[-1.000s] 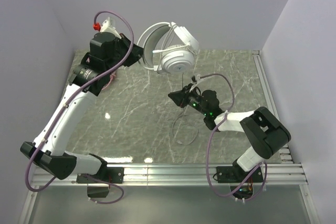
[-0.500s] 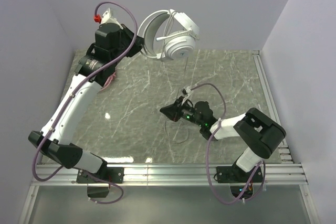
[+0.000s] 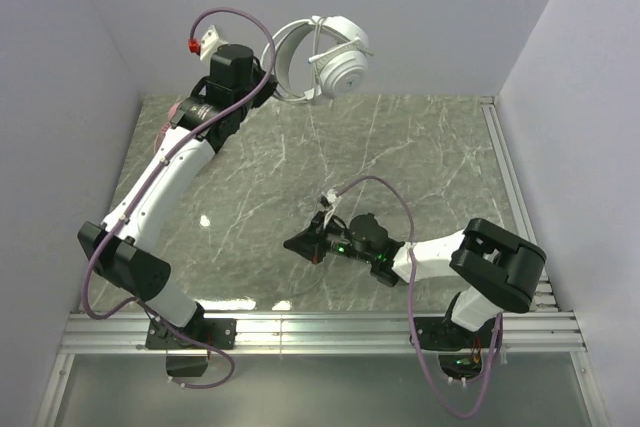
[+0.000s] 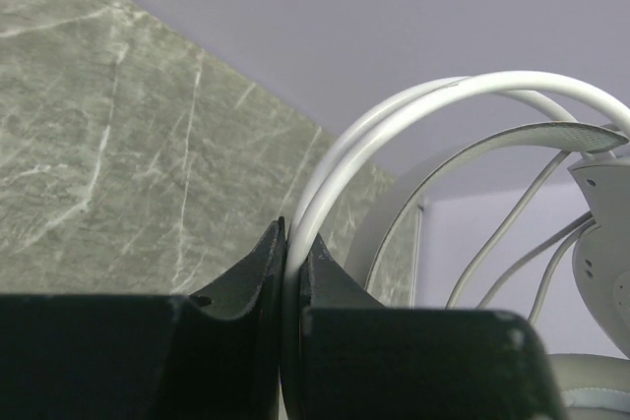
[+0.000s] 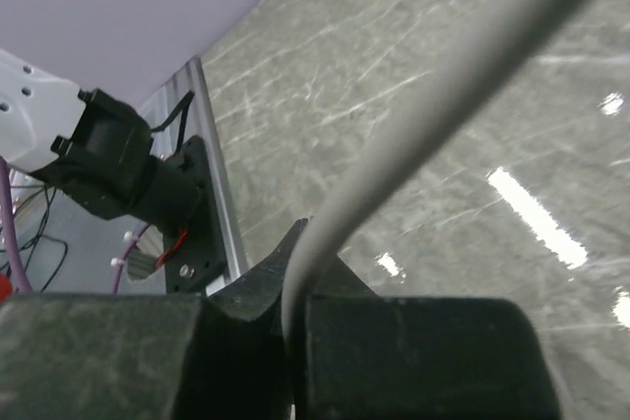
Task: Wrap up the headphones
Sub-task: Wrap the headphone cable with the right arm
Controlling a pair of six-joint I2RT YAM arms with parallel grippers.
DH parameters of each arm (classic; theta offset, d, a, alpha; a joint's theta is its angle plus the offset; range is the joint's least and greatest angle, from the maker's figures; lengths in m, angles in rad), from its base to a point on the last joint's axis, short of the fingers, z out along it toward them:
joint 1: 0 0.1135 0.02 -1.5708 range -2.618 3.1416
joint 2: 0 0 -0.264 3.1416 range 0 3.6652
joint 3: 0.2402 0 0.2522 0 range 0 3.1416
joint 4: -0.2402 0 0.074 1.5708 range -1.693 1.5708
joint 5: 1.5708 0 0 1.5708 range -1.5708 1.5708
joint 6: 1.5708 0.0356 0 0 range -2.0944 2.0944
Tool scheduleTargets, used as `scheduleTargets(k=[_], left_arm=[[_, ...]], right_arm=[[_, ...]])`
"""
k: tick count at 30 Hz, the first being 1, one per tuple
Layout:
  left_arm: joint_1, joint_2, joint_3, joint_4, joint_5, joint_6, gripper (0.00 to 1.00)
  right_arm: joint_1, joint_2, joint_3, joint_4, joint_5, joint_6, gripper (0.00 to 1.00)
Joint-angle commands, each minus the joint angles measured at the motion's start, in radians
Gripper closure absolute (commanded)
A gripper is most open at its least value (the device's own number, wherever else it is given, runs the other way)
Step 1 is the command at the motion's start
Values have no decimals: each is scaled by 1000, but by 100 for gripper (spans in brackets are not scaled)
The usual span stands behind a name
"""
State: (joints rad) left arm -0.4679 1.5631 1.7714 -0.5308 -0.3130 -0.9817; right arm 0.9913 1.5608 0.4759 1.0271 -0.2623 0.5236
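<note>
Clamping tight, the left claw has its jaws shut on the thin double band of the white headset, which hangs in the air above the middle of the far edge of the table; the right claw is pinched on the pale cable, low over the marble close to the near edge, about midway along it; over the last second the left arm has carried the headset higher and further back, while the right claw has slid from the table's middle toward the near edge; the two have drawn well apart, and most of the slack loop on the marble is gone; to my eye the cable is being stretched out ready for winding, not yet wound; I can read no brand, label or lettering anywhere.
</note>
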Motion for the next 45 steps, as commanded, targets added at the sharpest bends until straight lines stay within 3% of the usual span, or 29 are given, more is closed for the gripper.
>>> scheduleTargets(k=[1,3,11,18,24,29,34,41,45], left_arm=[[-15,4,42,129,-139,-112,100],[-38,24,68,118,-219,-92,100],[-54,97,42,150,-443,99,100],[-57,94,-99,258,-439,163,100],[-103,104,-210,348,-488,236,100],[-117,91,-314,442,-422,323,100],[-126,48,-429,509,-397,362,100],[-129,-31,-592,673,-305,456,100],[-141,-57,-653,721,-356,511,100]], right_arm=[[32,-30,52,-79,21,3,100],[56,-42,79,-117,5,0,100],[113,-182,257,-588,-91,-143,100],[113,-335,508,-1019,-39,-263,100],[67,-329,812,-1376,35,-413,100],[-58,-317,996,-1493,-21,-455,100],[-204,-275,1119,-1607,-198,-461,100],[-313,-212,1237,-1725,-226,-464,100],[-348,-199,1279,-1782,-224,-459,100]])
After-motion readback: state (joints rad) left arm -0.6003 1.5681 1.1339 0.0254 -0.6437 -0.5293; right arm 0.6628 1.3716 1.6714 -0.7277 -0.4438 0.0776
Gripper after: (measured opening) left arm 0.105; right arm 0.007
